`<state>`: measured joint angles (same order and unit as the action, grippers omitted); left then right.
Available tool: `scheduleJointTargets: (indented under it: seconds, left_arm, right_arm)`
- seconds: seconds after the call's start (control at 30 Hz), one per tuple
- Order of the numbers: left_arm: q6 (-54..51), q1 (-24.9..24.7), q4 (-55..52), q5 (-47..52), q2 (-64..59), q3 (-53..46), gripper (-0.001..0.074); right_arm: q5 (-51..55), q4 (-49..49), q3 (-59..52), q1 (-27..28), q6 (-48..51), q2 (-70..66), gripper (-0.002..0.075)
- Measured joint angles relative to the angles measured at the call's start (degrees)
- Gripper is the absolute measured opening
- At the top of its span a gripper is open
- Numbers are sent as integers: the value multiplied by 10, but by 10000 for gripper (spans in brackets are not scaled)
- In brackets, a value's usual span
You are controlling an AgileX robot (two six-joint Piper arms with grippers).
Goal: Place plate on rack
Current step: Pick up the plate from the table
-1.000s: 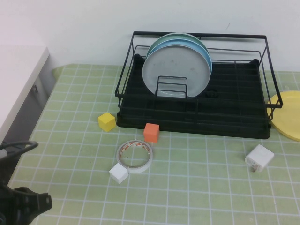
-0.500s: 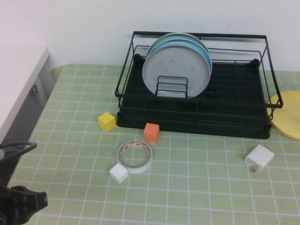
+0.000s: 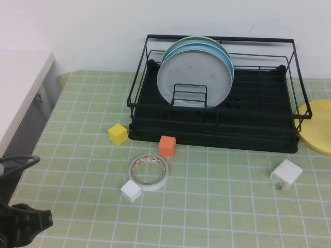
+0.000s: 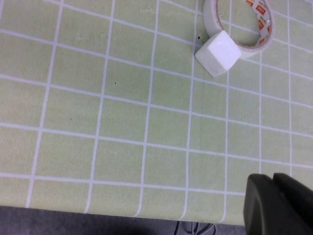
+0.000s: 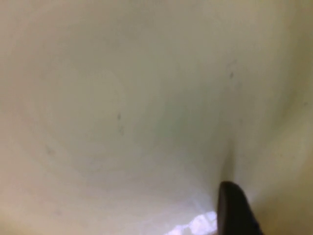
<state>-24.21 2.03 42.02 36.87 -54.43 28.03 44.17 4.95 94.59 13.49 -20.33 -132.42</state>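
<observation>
The yellow plate lies flat at the table's right edge, partly cut off by the high view, just right of the black wire rack. A grey-white plate stands in the rack's dividers with light blue plates behind it. My left gripper sits at the near left corner, shut and holding nothing, its closed tips well above the mat. My right gripper is outside the high view. A pale yellow surface, very near, fills its wrist view.
In front of the rack lie a yellow cube, an orange cube, a tape roll touching a white cube, and a white charger block. A white cabinet borders the left side.
My left gripper has edged slightly back toward the near left corner. The yellow plate, the rack and the small objects have not moved.
</observation>
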Motion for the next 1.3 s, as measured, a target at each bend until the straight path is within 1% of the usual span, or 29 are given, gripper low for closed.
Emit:
scheduleJointTargets:
  seconds: [0.1, 0.23, 0.3, 0.47, 0.6, 0.8, 1.03, 1.17, 1.23, 1.3]
  left_arm:
    - [0, 0, 1, 0, 0, 0, -2]
    - [0, 0, 3, 5, 0, 0, -3]
    - [0, 0, 3, 9, 0, 0, -3]
    - [0, 0, 4, 14, 0, 0, -2]
    - [0, 0, 18, 15, 0, 0, -2]
    - [0, 0, 30, 22, 0, 0, -2]
    - [-6, 0, 68, 70, 0, 0, -2]
    - [-20, 0, 119, 94, 0, 0, -2]
    - [-35, 0, 163, 107, 0, 0, -2]
    - [-57, 0, 214, 124, 0, 0, -1]
  right_arm:
    - [-5, 3, 0, 0, 0, -2, 236]
    - [-18, 10, 4, 2, -8, -3, 91]
    - [-30, 12, 5, 5, -14, -3, 62]
    - [-27, 13, 5, 5, -52, 3, 44]
    - [-20, -21, 5, 5, -88, 31, 22]
    - [1, -130, 5, 0, -141, 105, 11]
    - [53, -272, 5, 0, -165, 206, 10]
    - [65, -279, 5, 0, -103, 276, 10]
    - [66, -247, 5, 0, -58, 306, 10]
    - [66, -183, 3, 0, 6, 339, 10]
